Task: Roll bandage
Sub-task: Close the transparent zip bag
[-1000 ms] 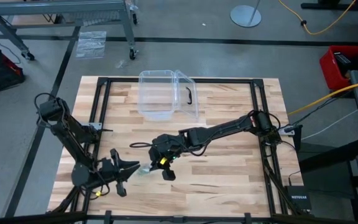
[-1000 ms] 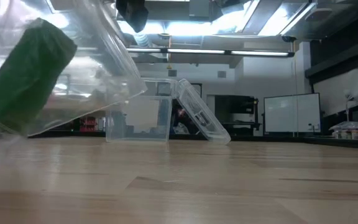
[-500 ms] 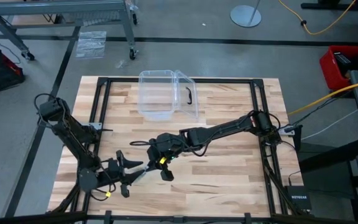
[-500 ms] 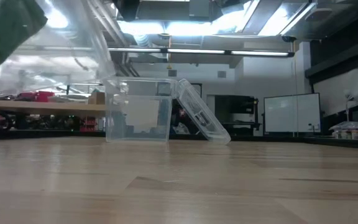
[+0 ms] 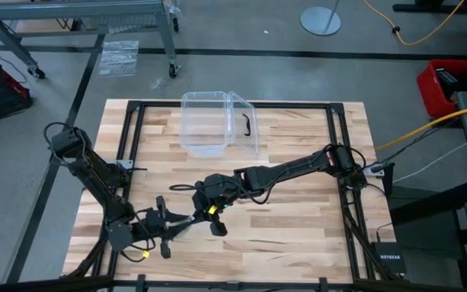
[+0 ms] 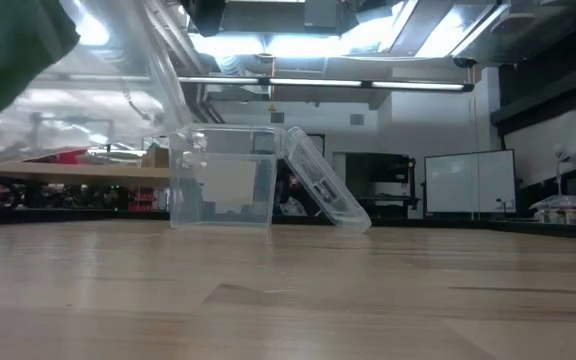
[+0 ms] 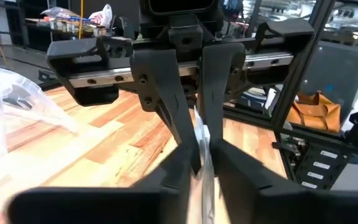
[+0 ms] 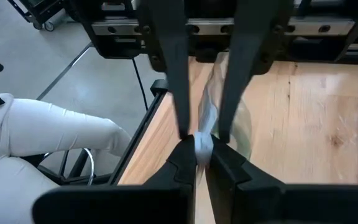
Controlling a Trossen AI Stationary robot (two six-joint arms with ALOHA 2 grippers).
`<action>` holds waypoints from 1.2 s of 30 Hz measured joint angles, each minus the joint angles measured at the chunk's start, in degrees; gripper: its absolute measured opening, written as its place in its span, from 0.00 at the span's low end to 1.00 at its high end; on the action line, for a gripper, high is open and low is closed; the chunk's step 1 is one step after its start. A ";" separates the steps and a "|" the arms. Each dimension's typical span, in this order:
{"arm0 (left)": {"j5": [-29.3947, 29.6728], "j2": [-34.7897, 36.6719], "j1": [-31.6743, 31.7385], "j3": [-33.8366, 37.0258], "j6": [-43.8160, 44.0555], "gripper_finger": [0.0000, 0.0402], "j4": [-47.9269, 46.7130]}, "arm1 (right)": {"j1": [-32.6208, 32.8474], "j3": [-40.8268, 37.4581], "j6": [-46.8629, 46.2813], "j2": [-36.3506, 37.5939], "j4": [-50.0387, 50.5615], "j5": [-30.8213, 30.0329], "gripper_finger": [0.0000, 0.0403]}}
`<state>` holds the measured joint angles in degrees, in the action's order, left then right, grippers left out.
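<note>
Two dark arms meet low and left of centre in the high view, over the wooden bench (image 5: 298, 219). The left gripper (image 5: 171, 225) comes in from the lower left, the right gripper (image 5: 210, 212) reaches across from the right, and the two sit tip to tip. Between them hangs one crinkly clear wrapper (image 8: 205, 118); the right wrist view shows the right gripper's dark fingers (image 8: 182, 158) pinched onto a pale fold of it, the left's still a little apart around it, and the left wrist view shows the same meeting from the other side, with the thin film (image 7: 202, 146) caught where the fingers close together. So only the right gripper is clamped on the wrapper; the left is not yet closed on it.

The bandage (image 6: 13, 45) appears only in the low view, as a dark green mass at the upper left corner, lifted off the bench and seen through the clear plastic around it. Most of it is cut off by the frame edge.

One clear plastic box (image 5: 209, 123) stands open at the upper middle of the bench, well apart from the grippers, its lid (image 5: 246, 126) tipped back to the right with a black handle (image 5: 247, 124) on it.

In the right wrist view a person's white-clad leg (image 8: 48, 134) shows on the floor side, beyond the bench edge.
</note>
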<state>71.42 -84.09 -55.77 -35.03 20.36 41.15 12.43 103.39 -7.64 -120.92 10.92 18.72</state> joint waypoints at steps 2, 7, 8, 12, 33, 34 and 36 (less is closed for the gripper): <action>0.04 0.00 -0.11 0.00 -1.18 0.06 0.02 | 0.00 0.00 0.00 0.00 0.06 0.25 0.05; -0.06 0.00 -0.11 0.00 -1.11 0.01 0.18 | 0.02 0.00 -0.01 0.00 0.17 0.41 0.05; 0.02 0.00 -0.11 0.00 -1.03 0.00 0.20 | 0.02 0.00 0.00 0.00 0.19 0.42 0.05; 1.79 0.00 -0.11 0.00 -1.02 0.00 0.29 | -0.02 0.02 0.00 0.02 0.86 0.35 0.05; 5.74 0.00 -0.13 0.00 -3.26 0.00 2.07 | -0.09 0.13 0.00 0.15 2.68 0.35 0.05; 5.78 0.00 -0.13 0.00 -3.31 0.00 2.07 | -0.09 0.13 0.00 0.15 2.68 0.35 0.05; 5.90 0.00 -0.13 0.00 -4.28 0.00 2.39 | -0.07 0.13 0.00 0.15 2.75 0.37 0.05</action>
<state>77.32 -84.09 -55.90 -35.03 16.08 43.54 12.36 103.53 -7.64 -120.77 13.67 19.09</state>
